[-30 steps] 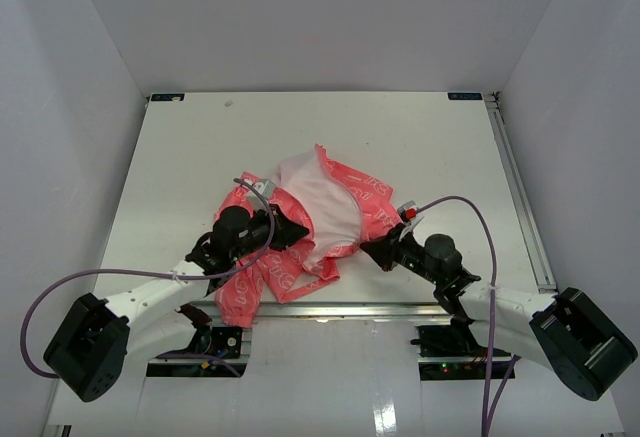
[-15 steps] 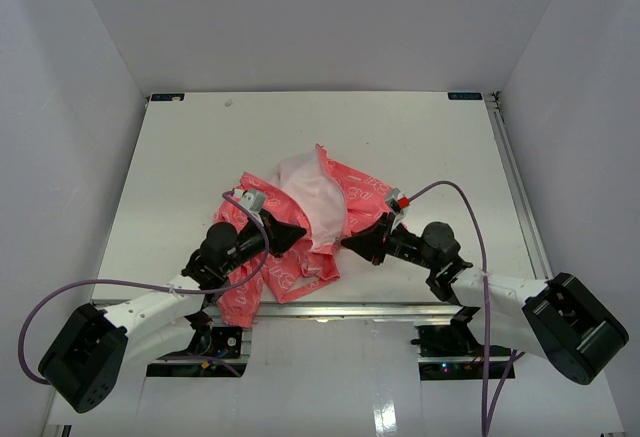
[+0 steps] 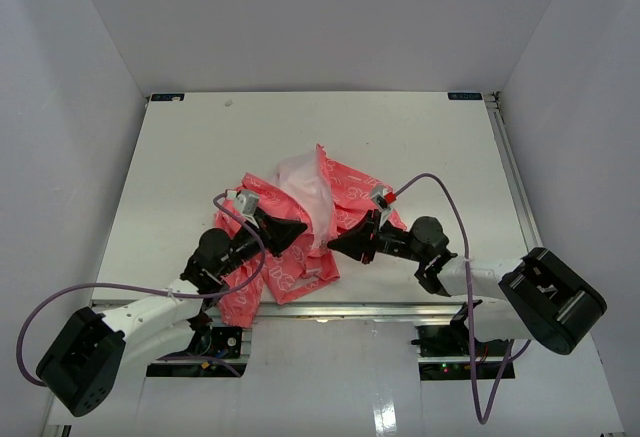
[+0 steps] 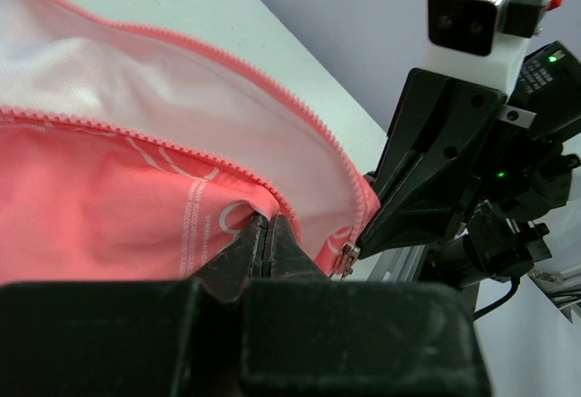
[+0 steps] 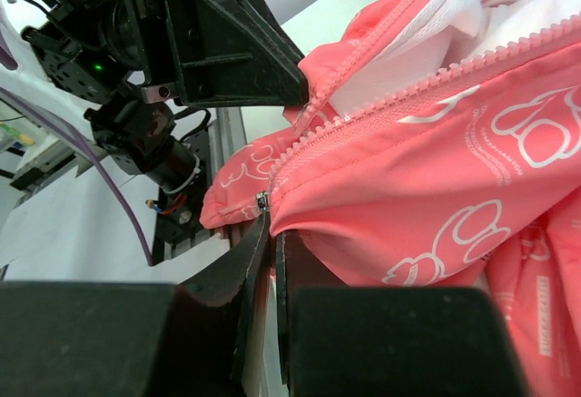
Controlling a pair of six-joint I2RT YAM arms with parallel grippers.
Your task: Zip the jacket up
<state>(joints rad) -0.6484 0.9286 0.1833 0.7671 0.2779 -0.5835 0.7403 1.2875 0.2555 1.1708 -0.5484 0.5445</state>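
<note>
The coral-pink jacket [image 3: 300, 227] with white print lies open near the table's front, its white lining [image 3: 305, 182] showing. My left gripper [image 3: 300, 229] is shut on the jacket's left front edge [image 4: 218, 224]. My right gripper [image 3: 335, 244] is shut on the right front edge [image 5: 381, 179], just under the metal end of the zipper teeth [image 5: 263, 201]. The two grippers face each other a few centimetres apart, with the hem held a little above the table. Each wrist view shows the other gripper opposite.
The white table [image 3: 200, 147] sits inside grey walls. A metal rail [image 3: 330, 307] runs along its front edge, right under the jacket's hanging lower part. Purple cables [image 3: 440, 192] loop from both arms.
The right gripper has moved inward toward the left one, bringing the two front edges of the jacket closer. The jacket has bunched up more between them.
</note>
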